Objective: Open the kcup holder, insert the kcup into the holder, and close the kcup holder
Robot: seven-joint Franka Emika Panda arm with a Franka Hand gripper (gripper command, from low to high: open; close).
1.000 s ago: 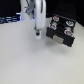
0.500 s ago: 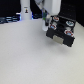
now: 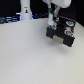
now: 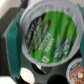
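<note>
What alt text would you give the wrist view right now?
A kcup with a green and white foil lid fills the frame, held between the green pads of the pincer, just above the kcup holder's dark round slots.

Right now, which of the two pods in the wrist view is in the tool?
The kcup with the green-and-white lid, gripped by the tool; the other pod, with a white and orange lid, sits in a slot of the kcup holder.

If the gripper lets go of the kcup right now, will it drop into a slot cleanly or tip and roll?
The kcup looks small and probably light, so a slight nudge could tip it. Its round foil top suggests it could roll if it lands on its side. It sits close above the kcup holder, whose round slots would likely catch it if aligned; alignment is unclear.
</note>
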